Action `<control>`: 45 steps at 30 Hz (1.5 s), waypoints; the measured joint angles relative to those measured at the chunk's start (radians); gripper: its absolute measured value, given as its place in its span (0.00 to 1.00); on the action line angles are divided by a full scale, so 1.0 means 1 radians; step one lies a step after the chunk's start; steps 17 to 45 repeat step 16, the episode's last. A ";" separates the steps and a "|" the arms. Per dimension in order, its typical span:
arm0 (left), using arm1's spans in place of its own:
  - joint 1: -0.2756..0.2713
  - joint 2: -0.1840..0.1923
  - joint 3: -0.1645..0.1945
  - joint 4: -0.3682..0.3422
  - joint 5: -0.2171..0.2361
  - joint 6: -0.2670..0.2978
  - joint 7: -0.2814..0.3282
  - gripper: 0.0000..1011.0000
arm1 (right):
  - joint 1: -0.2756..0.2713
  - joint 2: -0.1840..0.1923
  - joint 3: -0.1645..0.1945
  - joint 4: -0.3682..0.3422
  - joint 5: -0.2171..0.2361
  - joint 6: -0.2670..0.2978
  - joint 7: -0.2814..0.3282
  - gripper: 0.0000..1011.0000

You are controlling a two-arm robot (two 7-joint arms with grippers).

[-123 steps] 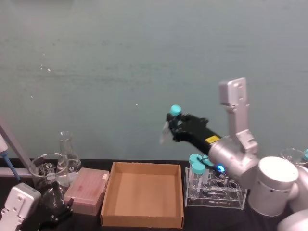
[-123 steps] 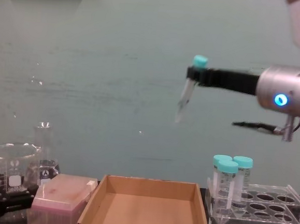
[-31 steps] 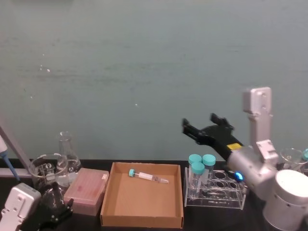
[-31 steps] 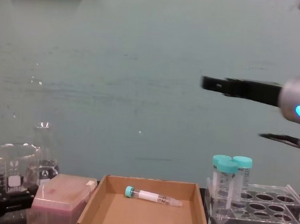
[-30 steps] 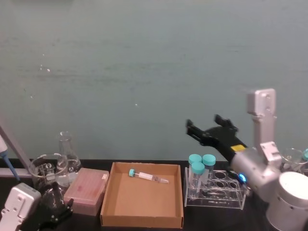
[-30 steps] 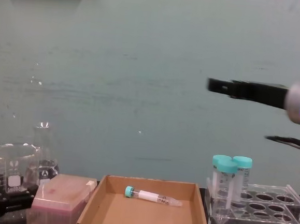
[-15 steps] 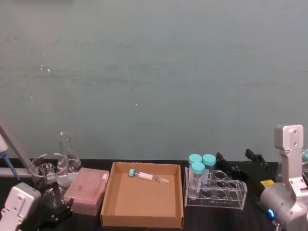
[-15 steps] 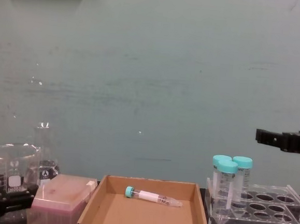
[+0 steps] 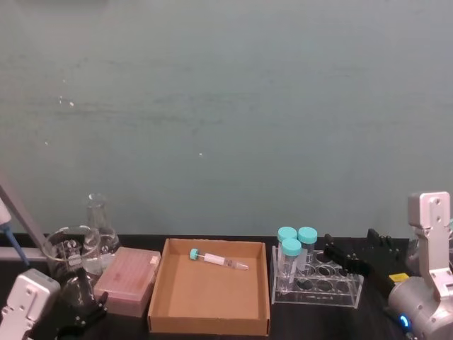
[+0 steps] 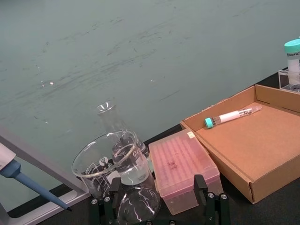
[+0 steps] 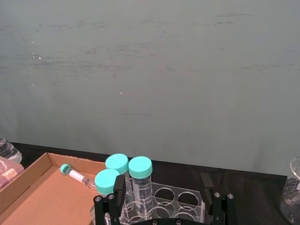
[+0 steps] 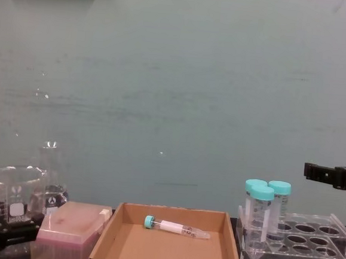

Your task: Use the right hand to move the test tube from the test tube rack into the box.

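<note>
Head view: test tube (image 9: pixel 218 260) lies in box (image 9: pixel 209 322), label unreadable; right claw (image 9: pixel 360 251) spread apart, empty.

One slim test tube (image 9: pixel 218 261), three wide-capped tubes (image 9: pixel 291 256), two boxes (image 9: pixel 209 324)

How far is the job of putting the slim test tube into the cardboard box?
It looks done: the slim test tube lies flat inside the cardboard box, near its far wall. Nothing is in hand: the right gripper is open and empty, above the right end of the acrylic rack, where three wider teal-capped tubes stand. No step seems left.
</note>
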 joint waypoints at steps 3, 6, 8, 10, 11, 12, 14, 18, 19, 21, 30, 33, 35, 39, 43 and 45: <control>0.000 0.000 0.000 0.000 0.000 0.000 0.000 0.99 | 0.000 0.000 0.000 0.000 0.000 -0.001 0.000 0.99; 0.000 0.000 0.000 0.000 0.000 0.000 0.000 0.99 | 0.000 0.000 0.000 0.000 0.000 -0.003 0.001 0.99; 0.000 0.000 0.000 0.000 0.000 0.000 0.000 0.99 | 0.000 0.000 -0.001 0.000 0.001 -0.004 0.001 0.99; 0.000 0.000 0.000 0.000 0.000 0.000 0.000 0.99 | 0.001 0.000 -0.001 0.000 0.001 -0.005 0.001 0.99; 0.000 0.000 0.000 0.000 0.000 0.000 0.000 0.99 | 0.001 0.000 -0.001 0.000 0.001 -0.005 0.001 0.99; 0.000 0.000 0.000 0.000 0.000 0.000 0.000 0.99 | 0.001 0.000 -0.001 0.000 0.001 -0.005 0.001 0.99; 0.000 0.000 0.000 0.000 0.000 0.000 0.000 0.99 | 0.001 0.000 -0.001 0.000 0.001 -0.006 0.001 0.99; 0.000 0.000 0.000 0.000 0.000 0.000 0.000 0.99 | 0.001 0.000 -0.001 0.000 0.001 -0.006 0.001 0.99; 0.000 0.000 0.000 0.000 0.000 0.000 0.000 0.99 | 0.001 0.000 -0.001 0.000 0.001 -0.006 0.001 0.99; 0.000 0.000 0.000 0.000 0.000 0.000 0.000 0.99 | 0.001 0.000 -0.001 0.000 0.001 -0.006 0.001 0.99; 0.000 0.000 0.000 0.000 0.000 0.000 0.000 0.99 | 0.001 0.000 -0.001 0.000 0.001 -0.006 0.001 0.99; 0.000 0.000 0.000 0.000 0.000 0.000 0.000 0.99 | 0.001 0.000 -0.001 0.000 0.001 -0.006 0.001 0.99; 0.000 0.000 0.000 0.000 0.000 0.000 0.000 0.99 | 0.001 0.000 -0.001 0.000 0.001 -0.006 0.001 0.99; 0.000 0.000 0.000 0.000 0.000 0.000 0.000 0.99 | 0.001 0.000 -0.001 0.000 0.001 -0.006 0.001 0.99; 0.000 0.000 0.000 0.000 0.000 0.000 0.000 0.99 | 0.001 0.000 -0.001 0.000 0.001 -0.006 0.001 0.99; 0.000 0.000 0.000 0.000 0.000 0.000 0.000 0.99 | 0.001 0.000 -0.001 0.000 0.001 -0.006 0.001 0.99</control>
